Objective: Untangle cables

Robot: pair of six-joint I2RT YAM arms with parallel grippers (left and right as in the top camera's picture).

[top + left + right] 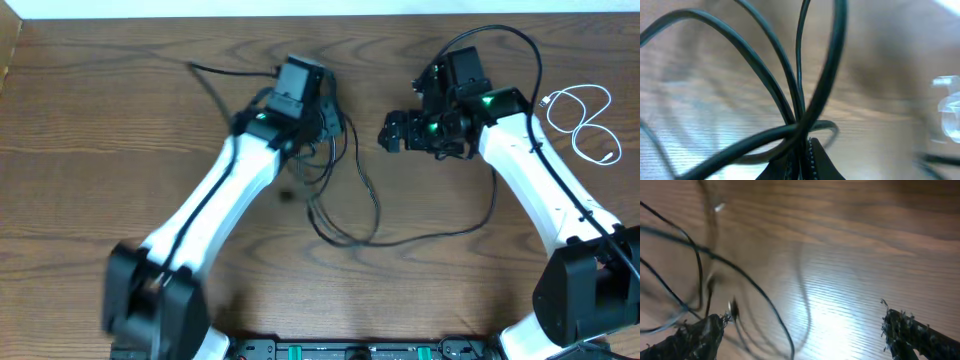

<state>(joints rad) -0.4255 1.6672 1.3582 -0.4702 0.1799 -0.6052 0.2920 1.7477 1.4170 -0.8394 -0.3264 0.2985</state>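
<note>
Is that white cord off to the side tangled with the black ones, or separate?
Separate. The white cable lies loosely looped alone at the far right; the black cables sprawl centrally, none touching it.

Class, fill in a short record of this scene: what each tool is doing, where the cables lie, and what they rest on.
left tool: shut, pinching several strands of the black cables
right tool: open, holding nothing
black cables: tangled loops mid-table, under the left tool
white cable: looped alone beside the right arm, apart from the black ones
surface: wooden table
</note>
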